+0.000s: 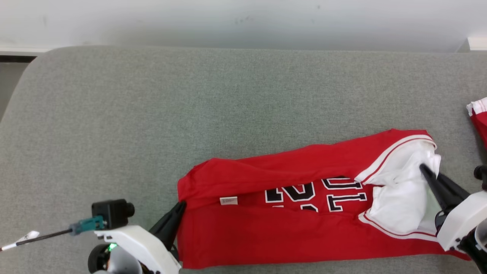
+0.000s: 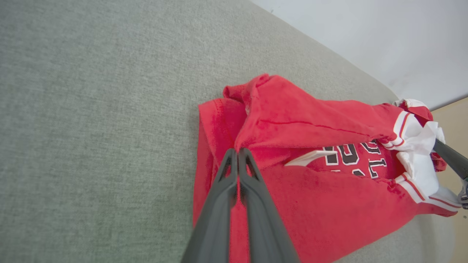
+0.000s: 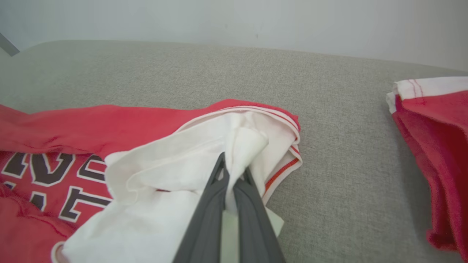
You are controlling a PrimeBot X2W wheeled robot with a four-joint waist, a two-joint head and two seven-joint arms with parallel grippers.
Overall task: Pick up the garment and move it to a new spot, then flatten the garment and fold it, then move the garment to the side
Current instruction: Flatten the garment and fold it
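Folding appears to be in hand: the garment [image 1: 289,236] lies along the tabletop's [image 1: 190,114] front edge, toward its right corner, left pincer [image 1: 179,208] clenched on the hem, right pincer [image 1: 423,167] clenched on the white lining; the next move calls for the left letting go and pulling back while the right stays at the lining.

red jersey [image 1: 266,232] with black-white lettering, folded lengthwise on grey fabric surface [image 1: 152,114]; left gripper [image 1: 180,206] pinches left edge, right gripper [image 1: 423,168] pinches white lining.

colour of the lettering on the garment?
Lettering is black, outlined white, on the red garment; clearest in head view.
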